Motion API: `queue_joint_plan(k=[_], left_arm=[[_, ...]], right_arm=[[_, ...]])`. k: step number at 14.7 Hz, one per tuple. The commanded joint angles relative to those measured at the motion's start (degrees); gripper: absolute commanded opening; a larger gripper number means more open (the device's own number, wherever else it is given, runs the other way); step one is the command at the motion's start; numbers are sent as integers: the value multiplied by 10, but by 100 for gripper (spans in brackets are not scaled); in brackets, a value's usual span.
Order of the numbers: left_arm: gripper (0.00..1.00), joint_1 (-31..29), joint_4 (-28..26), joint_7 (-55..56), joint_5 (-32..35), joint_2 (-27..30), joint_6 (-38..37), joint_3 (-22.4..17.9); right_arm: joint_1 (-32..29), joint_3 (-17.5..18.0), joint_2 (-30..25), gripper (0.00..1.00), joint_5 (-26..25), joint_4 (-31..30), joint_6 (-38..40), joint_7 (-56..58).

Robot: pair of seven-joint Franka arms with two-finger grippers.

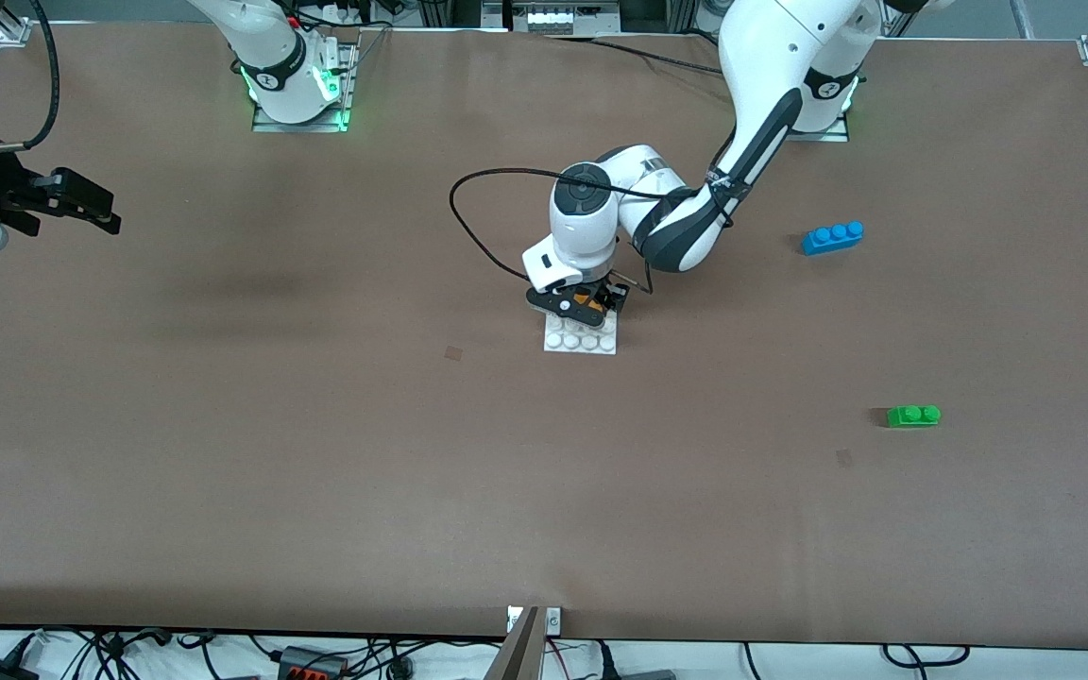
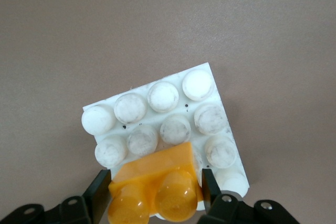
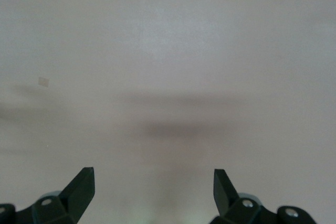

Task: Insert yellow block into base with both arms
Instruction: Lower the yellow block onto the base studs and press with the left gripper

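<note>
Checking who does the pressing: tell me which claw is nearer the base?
Left. The left claw is right over the base, shut on the yellow block. The right claw waits open at the right arm's end of the table.

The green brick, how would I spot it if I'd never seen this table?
Start at the white base in the middle of the brown table, where the left tool holds the yellow block. Go toward the left arm's end: the green brick lies alone there, nearer the front camera than the blue brick. It's shorter, with two studs.
</note>
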State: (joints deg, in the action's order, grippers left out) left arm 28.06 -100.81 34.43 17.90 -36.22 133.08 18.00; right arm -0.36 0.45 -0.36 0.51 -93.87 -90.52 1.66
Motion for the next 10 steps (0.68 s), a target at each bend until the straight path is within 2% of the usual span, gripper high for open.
queue_joint_plan(k=[1,10], left_arm=[[44,0,-2,5,15,-3,2,0],[44,-2,-2,19,16,-13,20,-1]], right_arm=[[1,0,-1,100,-5,4,3,-10],[1,-1,-1,100,-5,4,4,-10]])
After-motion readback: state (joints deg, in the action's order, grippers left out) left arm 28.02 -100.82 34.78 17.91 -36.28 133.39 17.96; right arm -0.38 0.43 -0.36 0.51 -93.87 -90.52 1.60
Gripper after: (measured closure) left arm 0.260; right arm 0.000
